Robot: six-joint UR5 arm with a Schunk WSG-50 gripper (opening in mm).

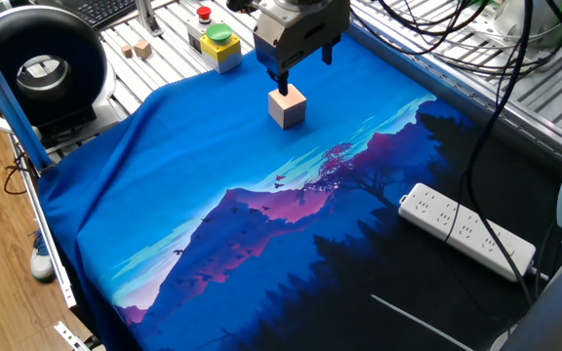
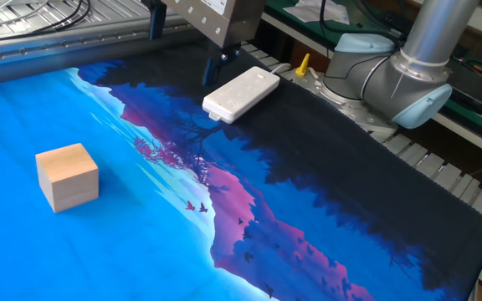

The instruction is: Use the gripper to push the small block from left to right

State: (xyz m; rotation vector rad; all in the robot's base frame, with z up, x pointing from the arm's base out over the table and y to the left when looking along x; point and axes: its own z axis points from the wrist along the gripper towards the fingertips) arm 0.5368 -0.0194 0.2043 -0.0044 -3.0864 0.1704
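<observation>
- One fixed view is showing the tabletop [image 1: 554,117], ribbed metal, carrying a large printed mat [image 1: 213,185] with a blue sky and purple mountain scene; the mat is probably giving the block a smooth, even surface to slide on.
- A grey arm column [image 2: 417,58] is standing at the far right in the other fixed view, off the mat, so the work area is lying free in front of it.
- A white power strip [image 1: 466,229] is lying on the dark right part of the mat, well apart from the block.
- The gripper [image 1: 301,66] is hanging above the far part of the mat, its short dark fingers spread apart and pinching nothing; one finger looks to be just beside the block's far-left top edge, though it is really high above the mat. My guess is that it is closing its fingers so a push can carry the block rightward.
- A yellow box with a green button [image 1: 220,44] and a smaller red button is sitting on the tabletop beyond the mat's far edge.
- The small block [image 1: 287,106] is resting flat on the blue area, towards the far side.
- Two tiny wooden blocks [image 1: 141,48] are sitting on the far-left tabletop.
- No brand or writing is readable anywhere.
</observation>
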